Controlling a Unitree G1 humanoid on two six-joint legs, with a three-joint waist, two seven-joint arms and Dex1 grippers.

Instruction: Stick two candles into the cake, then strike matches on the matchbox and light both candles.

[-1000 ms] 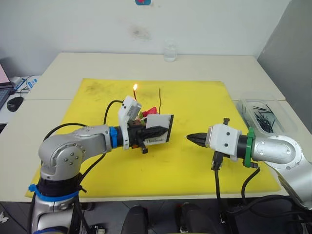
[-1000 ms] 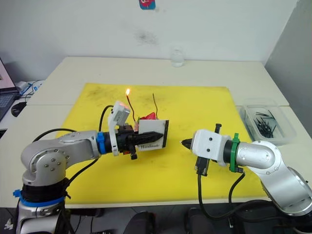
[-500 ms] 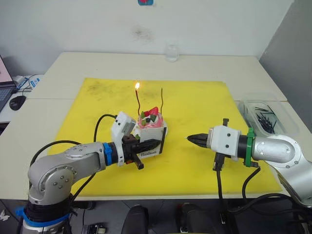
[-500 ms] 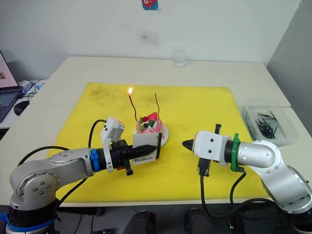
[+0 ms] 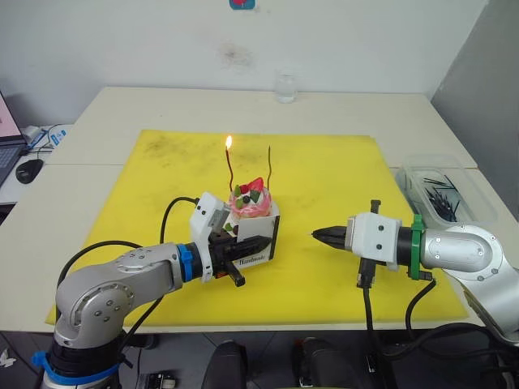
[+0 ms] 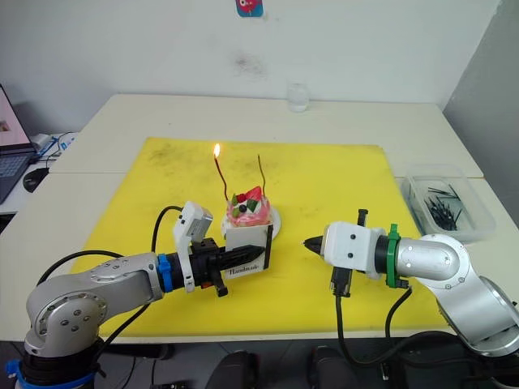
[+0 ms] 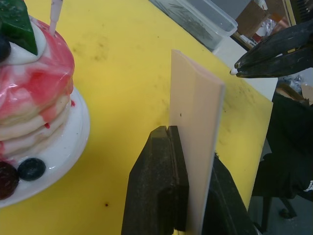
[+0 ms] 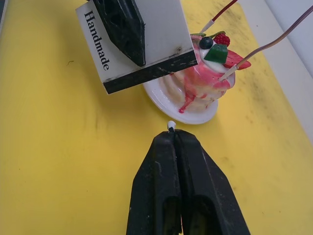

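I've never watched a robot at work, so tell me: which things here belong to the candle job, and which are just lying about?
Part of the job:
- cake with two candles, the red candle lit, the gold candle unlit
- matchbox, clamped in the left gripper
- match, its white tip poking from the right gripper
- spare matches in a clear tray

Lying about:
- glass
- computer mouse

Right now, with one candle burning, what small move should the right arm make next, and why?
Probably bring the right gripper across to the matchbox and drag the match tip along its black strip. The right jaws are shut on a match with a white tip, the left gripper holds the box upright beside the cake, and the second candle has no flame.
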